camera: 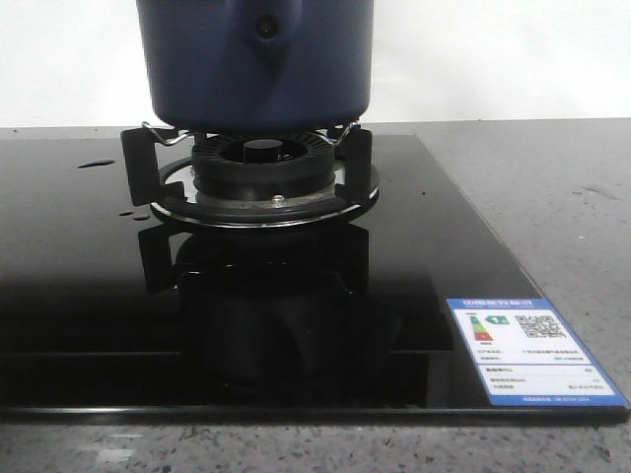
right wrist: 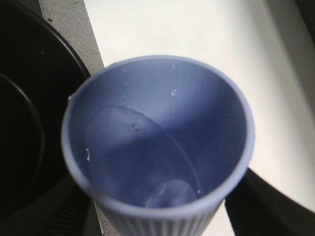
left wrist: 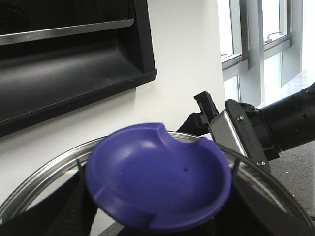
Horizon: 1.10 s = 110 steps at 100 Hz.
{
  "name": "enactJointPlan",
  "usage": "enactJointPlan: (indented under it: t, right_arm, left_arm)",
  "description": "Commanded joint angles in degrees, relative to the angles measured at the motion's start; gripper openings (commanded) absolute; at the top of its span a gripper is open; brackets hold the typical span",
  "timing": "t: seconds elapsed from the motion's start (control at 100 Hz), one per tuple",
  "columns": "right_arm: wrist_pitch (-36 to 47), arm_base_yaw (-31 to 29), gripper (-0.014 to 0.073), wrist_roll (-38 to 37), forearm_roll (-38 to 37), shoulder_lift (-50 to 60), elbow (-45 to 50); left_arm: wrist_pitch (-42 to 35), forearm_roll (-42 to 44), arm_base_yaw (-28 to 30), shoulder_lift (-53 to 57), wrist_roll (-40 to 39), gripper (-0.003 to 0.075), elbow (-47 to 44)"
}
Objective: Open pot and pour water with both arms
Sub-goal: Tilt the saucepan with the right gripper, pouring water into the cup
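Nearest the front camera lies the glossy black hob point(camera: 89, 325) with its energy label point(camera: 532, 352), set into the speckled counter point(camera: 552, 187). On the burner's trivet point(camera: 261, 177) stands the pot point(camera: 254, 64) — dark navy, matte-walled, a rivet on its handle mount facing the camera. It looks heavy and rigid, steady enough on its prongs that it need not be gripped at all; only its rim and top are cut off from this view.

Both wrist views supply what the front one lacks. Close to the left arm's camera sits a violet-blue knob point(left wrist: 160, 184) on a glass lid point(left wrist: 44, 189) with a steel rim. Glass is slippery and breakable, so the knob is the sensible hold. The left pincer is not clearly visible, so I cannot tell whether it pinches the knob.

Close to the right arm's camera is a pale blue ribbed cup point(right wrist: 160, 142), wet inside with a little water at the bottom — light, rigid, best held around its ribbed wall. Its position suggests the right pincer pinches it, though I cannot tell for certain. Beside it a dark curved rim point(right wrist: 29, 98) shows, probably the pot's.
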State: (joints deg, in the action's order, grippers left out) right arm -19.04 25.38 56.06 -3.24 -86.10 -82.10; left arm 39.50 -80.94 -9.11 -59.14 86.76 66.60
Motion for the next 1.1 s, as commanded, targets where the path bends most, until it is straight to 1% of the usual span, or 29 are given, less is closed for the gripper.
enactJointPlan:
  t: [0.0, 0.06, 0.21, 0.3, 0.49, 0.67, 0.88, 1.01, 1.09]
  right_arm:
    - [8.09, 0.07, 0.0227, 0.49, -1.16, 2.26, -2.41]
    - [8.7, 0.56, 0.0227, 0.74, -1.86, 2.29, -2.41]
    - [8.33, 2.77, 0.0227, 0.73, -8.74, 1.98, -2.3]
    - [8.45, 3.39, 0.0227, 0.73, -11.5, 1.61, -2.3]
    - [8.73, 3.39, 0.0227, 0.73, -14.47, 1.49, -2.3]
    - [12.55, 3.39, 0.0227, 0.73, -21.67, 1.49, -2.3]
    - [16.2, 3.39, 0.0227, 0.73, -25.29, 1.49, -2.3]
    - [19.39, 3.39, 0.0227, 0.73, -31.91, 1.49, -2.3]
    - [20.94, 3.39, 0.0227, 0.73, -34.44, 1.49, -2.3]
  left_arm:
    - [-1.58, -3.99, 0.13, 1.34, -0.58, 0.0295, 1.9]
    - [-1.58, -3.99, 0.13, 1.34, -0.58, 0.0295, 1.9]
    - [-1.58, -3.75, 0.13, 1.34, -0.58, 0.0295, 1.9]
    - [-1.58, -3.75, 0.13, 1.34, -0.58, 0.0295, 1.9]
    - [-1.58, -3.75, 0.13, 1.34, -0.58, 0.0295, 1.9]
    - [-1.46, -3.75, 0.13, 1.34, -0.58, 0.0295, 1.9]
    - [-1.11, -3.75, 0.13, 1.34, -0.58, 0.0295, 1.9]
    - [-1.11, -3.75, 0.13, 1.34, -0.68, 0.0295, 1.9]
    - [-1.08, -3.75, 0.13, 1.34, -0.68, 0.0295, 1.9]
